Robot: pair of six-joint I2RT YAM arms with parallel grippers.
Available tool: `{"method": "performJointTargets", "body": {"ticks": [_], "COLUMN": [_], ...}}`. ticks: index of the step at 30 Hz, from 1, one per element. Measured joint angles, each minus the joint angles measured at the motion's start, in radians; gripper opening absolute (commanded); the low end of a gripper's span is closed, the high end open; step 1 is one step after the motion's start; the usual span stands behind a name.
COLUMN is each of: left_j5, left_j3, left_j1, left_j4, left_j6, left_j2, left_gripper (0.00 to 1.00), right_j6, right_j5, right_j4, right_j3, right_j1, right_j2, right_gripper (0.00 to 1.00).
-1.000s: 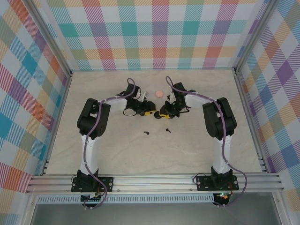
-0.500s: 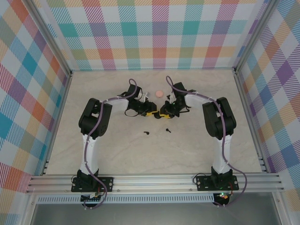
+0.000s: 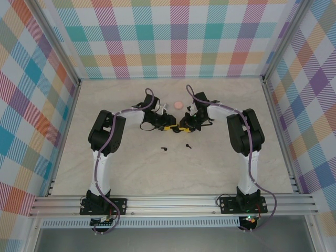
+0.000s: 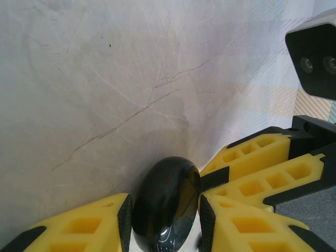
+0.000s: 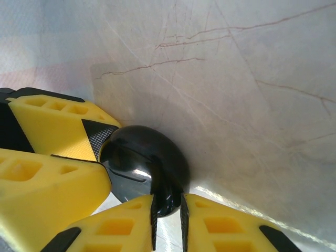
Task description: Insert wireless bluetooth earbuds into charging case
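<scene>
At mid-worktop (image 3: 210, 168), the left gripper (image 4: 165, 218) jaws are part open around the black charging case (image 4: 168, 189). The right gripper (image 5: 168, 207) jaws pinch its edge. A black earbud (image 3: 164, 148) and another earbud (image 3: 188, 145) lie nearer.

The charging case (image 3: 175, 128) stands on edge, the left gripper (image 3: 169, 126) part open at its left and the right gripper (image 3: 181, 126) clamped on its right. In front of it, toward the arm bases, the left earbud (image 3: 164, 149) and the right earbud (image 3: 188, 145) lie apart on the table (image 3: 131, 173). Behind it rests a second round case (image 3: 178, 105).
</scene>
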Motion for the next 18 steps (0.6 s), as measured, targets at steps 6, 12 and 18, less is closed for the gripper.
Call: {"method": "performJointTargets", "body": {"ticks": [6, 12, 18], "left_j5": [0.008, 0.018, 0.026], "left_j3": [0.000, -0.005, -0.012], "left_j1": [-0.005, -0.012, -0.013], "left_j4": [-0.007, -0.006, -0.003], "left_j6": [-0.008, -0.019, -0.031], "left_j2": [0.000, 0.000, 0.000], "left_gripper": [0.37, 0.36, 0.34], "right_j6": [0.001, 0.005, 0.019], "right_j5": [-0.002, -0.012, -0.019], "right_j4": [0.000, 0.001, 0.019], "right_j3": [0.000, 0.000, 0.000], "right_j1": [0.000, -0.006, -0.006], "right_j2": [0.000, 0.002, 0.006], "right_gripper": [0.22, 0.22, 0.22]}}
